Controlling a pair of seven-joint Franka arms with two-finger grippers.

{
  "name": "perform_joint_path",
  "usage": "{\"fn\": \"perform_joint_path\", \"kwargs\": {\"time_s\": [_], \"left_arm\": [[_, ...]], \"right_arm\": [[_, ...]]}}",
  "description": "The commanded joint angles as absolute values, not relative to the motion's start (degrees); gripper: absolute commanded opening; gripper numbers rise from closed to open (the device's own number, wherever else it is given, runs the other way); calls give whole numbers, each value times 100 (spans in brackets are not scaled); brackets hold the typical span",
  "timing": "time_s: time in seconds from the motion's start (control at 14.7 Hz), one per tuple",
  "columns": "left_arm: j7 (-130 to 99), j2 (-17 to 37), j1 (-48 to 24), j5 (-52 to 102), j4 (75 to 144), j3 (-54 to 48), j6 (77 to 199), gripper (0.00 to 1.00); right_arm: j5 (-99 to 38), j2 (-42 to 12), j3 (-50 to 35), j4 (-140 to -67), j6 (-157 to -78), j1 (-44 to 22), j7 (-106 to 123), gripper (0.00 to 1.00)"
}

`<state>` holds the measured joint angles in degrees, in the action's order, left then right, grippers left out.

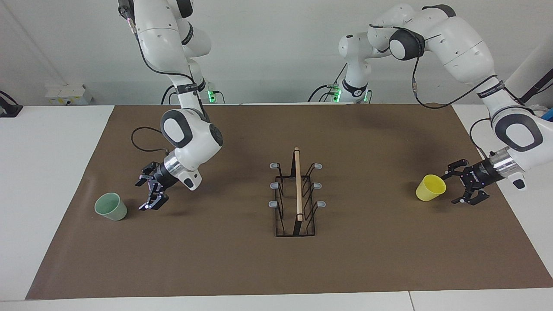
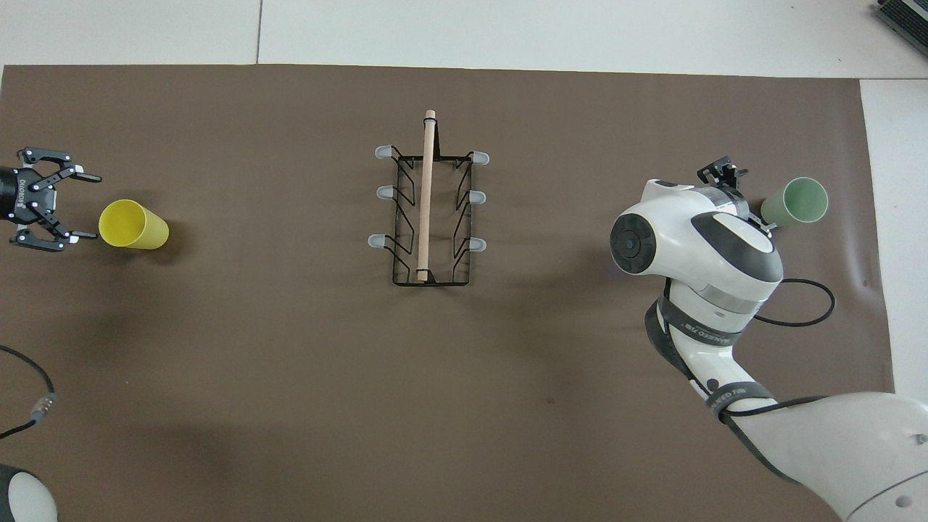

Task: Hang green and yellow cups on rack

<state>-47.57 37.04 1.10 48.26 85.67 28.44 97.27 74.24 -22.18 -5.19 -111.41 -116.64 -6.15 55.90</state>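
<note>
The rack (image 1: 297, 194) stands in the middle of the brown mat, a black wire frame with a wooden rod on top and grey-tipped prongs on both sides, all bare; it also shows in the overhead view (image 2: 428, 210). The yellow cup (image 1: 430, 188) sits mouth up toward the left arm's end (image 2: 134, 225). My left gripper (image 1: 450, 188) is open, low, right beside it, fingertips at its rim (image 2: 88, 206). The mint green cup (image 1: 111, 206) sits mouth up toward the right arm's end (image 2: 795, 203). My right gripper (image 1: 140, 196) is open, low, just beside it and apart from it.
The brown mat (image 1: 224, 259) covers most of the white table (image 1: 43, 172). A black cable (image 1: 142, 142) loops from the right arm's wrist above the mat. In the overhead view the right arm's wrist (image 2: 696, 239) hides most of its gripper.
</note>
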Motion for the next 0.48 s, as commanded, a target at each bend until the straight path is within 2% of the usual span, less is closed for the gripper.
{"fn": "perform_joint_path", "kwargs": {"time_s": [0.0, 0.41], "left_arm": [[-4816, 3165, -53, 5105, 9569, 2936, 10203, 100], [-5080, 2822, -132, 6274, 10572, 2936, 10703, 100]], "right_arm": [[7961, -2188, -527, -11468, -12014, -370, 5170, 100], [8639, -2355, -527, -11733, -12111, -150, 4272, 100]]}}
